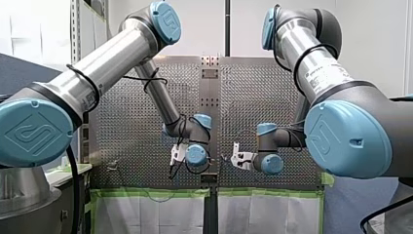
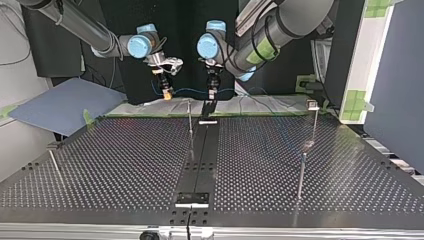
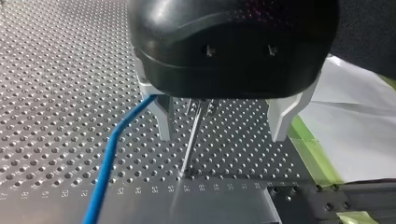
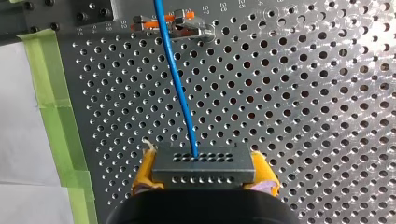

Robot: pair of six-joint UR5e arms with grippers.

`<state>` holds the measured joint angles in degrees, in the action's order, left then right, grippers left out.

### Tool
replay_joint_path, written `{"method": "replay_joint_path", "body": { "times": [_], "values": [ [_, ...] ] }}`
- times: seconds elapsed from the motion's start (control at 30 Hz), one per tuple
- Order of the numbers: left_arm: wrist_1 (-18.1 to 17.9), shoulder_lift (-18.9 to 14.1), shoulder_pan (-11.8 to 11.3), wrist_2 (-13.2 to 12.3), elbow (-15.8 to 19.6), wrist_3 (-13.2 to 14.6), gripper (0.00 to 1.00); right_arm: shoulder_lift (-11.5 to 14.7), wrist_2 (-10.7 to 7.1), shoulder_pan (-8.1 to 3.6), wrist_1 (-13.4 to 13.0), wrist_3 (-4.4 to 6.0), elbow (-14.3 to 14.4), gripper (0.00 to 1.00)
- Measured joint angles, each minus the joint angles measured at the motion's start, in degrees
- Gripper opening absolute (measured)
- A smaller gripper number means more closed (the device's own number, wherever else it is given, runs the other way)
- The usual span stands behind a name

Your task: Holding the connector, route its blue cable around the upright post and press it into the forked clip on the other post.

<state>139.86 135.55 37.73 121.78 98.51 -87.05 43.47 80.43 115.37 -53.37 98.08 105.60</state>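
Perforated table [image 2: 125, 165], black strip [image 2: 202, 150] down the middle, blue sheet [image 2: 60, 107] off its 10 o'clock in top view.

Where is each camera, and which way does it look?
Front view: behind the shoulders, over the perforated table; both arms show.
Top view: across the table, facing both arms.
Left wrist view: on my left arm, looking past my left gripper.
Right wrist view: on my right arm; my right gripper holds the connector.
Both wrist views show the blue cable.
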Motion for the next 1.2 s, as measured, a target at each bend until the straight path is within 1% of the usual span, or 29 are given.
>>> {"method": "replay_joint_path", "body": {
  "times": [0.3, 0.47, 0.5, 0.53, 0.57, 0.6, 0.63, 0.77, 0.83, 0.9, 0.93, 1.07, 1.2],
  "values": [
    [-1.2, 0.0, 0.1, -0.7, 0.0, 0.3, 0.99, 0.0, -0.13, 0.28, 0.0, -0.17, 0.0, 0.0],
    [-1.4, 0.0, 0.1, -0.5, 0.0, 0.2, 0.99, 0.0, -0.2, 0.3, -0.1, -0.21, 0.0, 0.0],
    [-1.4, 0.0, 0.1, -0.4, 0.0, 0.2, 0.8, 0.0, -0.22, 0.29, 0.0, -0.22, 0.0, 0.0],
    [-1.5, 0.0, 0.1, -0.4, 0.0, 0.2, 0.58, 0.0, -0.23, 0.29, 0.0, -0.22, 0.0, 0.0],
    [-1.7, 0.0, 0.1, -0.4, 0.0, 0.3, 0.58, 0.0, -0.24, 0.29, 0.0, -0.23, 0.0, 0.0],
    [-1.9, 0.0, 0.1, -0.4, 0.0, 0.3, 0.42, 0.0, -0.24, 0.28, 0.0, -0.23, 0.0, 0.0],
    [-2.1, 0.0, 0.1, -0.4, 0.0, 0.3, 0.4, 0.0, -0.25, 0.27, 0.0, -0.23, 0.0, 0.0],
    [-3.3, 0.0, 0.3, -0.7, 0.0, 0.6, 0.4, 0.0, -0.27, 0.22, 0.0, -0.23, 0.0, 0.0],
    [-3.5, 0.0, 0.3, -0.7, 0.0, 0.7, 0.33, 0.0, -0.28, 0.19, 0.0, -0.24, 0.0, 0.0],
    [-3.8, 0.0, 0.4, -0.8, 0.0, 0.8, 0.33, 0.0, -0.28, 0.15, 0.0, -0.23, 0.0, 0.0],
    [-4.0, 0.0, 0.5, -0.9, 0.0, 0.9, 0.31, 0.0, -0.27, 0.12, 0.0, -0.23, 0.0, 0.0],
    [-4.3, 0.0, 0.5, -1.1, 0.0, 0.6, 0.31, 0.0, -0.27, 0.03, 0.0, -0.24, 0.0, 0.0],
    [-4.3, 0.0, 0.6, -1.1, 0.0, -0.3, 0.31, 0.0, -0.26, -0.02, -0.1, -0.24, 0.0, 0.0]
  ]
}}
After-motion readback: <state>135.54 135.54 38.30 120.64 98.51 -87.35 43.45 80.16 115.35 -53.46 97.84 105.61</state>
